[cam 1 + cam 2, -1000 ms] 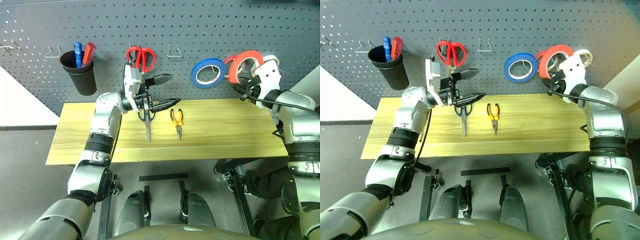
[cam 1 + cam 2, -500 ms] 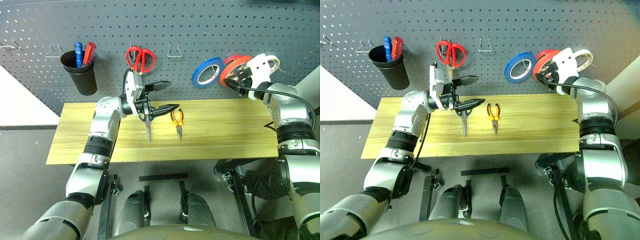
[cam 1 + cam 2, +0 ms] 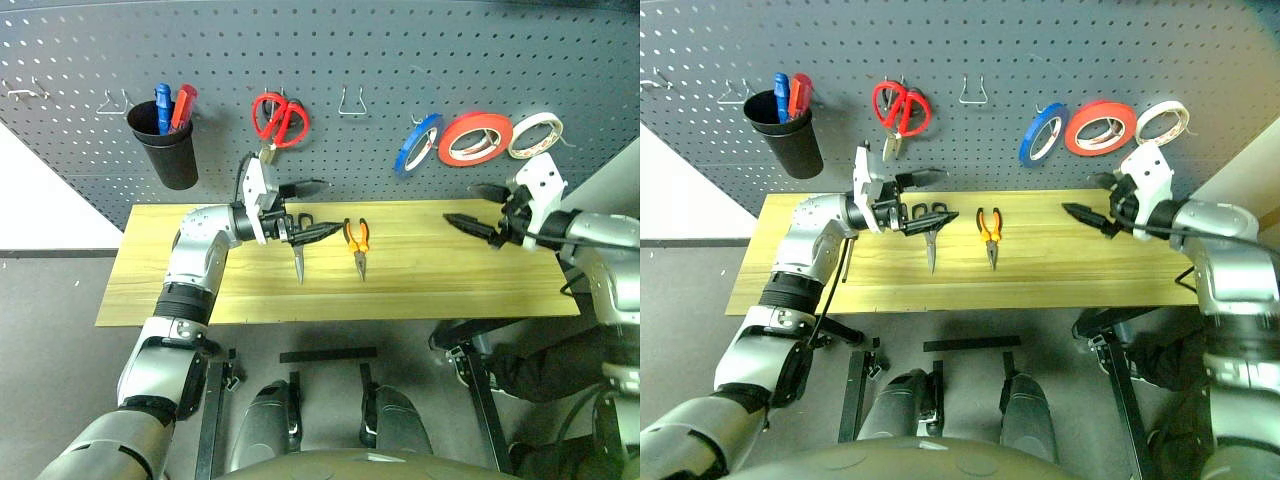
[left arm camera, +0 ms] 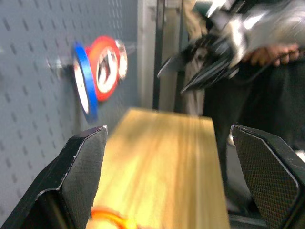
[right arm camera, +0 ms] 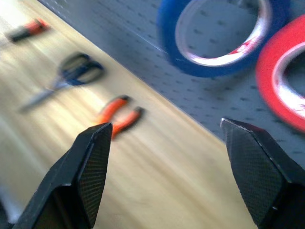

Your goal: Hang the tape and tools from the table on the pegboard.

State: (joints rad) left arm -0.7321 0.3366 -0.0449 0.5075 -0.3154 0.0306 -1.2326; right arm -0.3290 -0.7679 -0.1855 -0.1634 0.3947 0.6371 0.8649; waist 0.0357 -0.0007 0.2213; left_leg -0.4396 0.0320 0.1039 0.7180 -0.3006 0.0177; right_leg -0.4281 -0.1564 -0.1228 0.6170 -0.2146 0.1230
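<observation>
The red tape point(image 3: 476, 138) hangs on the pegboard point(image 3: 400, 50), between a blue roll point(image 3: 420, 143) and a white roll point(image 3: 535, 133). My right gripper point(image 3: 458, 203) is open and empty, below the rolls and over the right part of the table point(image 3: 450, 285). The dark-handled scissors point(image 3: 298, 255) lie on the table, their handles just under my open left gripper point(image 3: 333, 206), which points right. The orange-handled pliers point(image 3: 356, 240) lie beside them. The screwdriver point(image 5: 28, 29) lies farther left, past the scissors.
Red-handled scissors point(image 3: 279, 118) hang on the pegboard above my left gripper. A black cup point(image 3: 165, 150) with a blue and a red marker hangs at the left. An empty hook point(image 3: 349, 103) sits mid-board. A person's hand point(image 4: 274, 51) shows beyond the table's right end.
My right gripper has let go of the red tape, which now hangs on the pegboard, and has opened and drawn back down over the table. My left gripper sank a little toward the scissors.
</observation>
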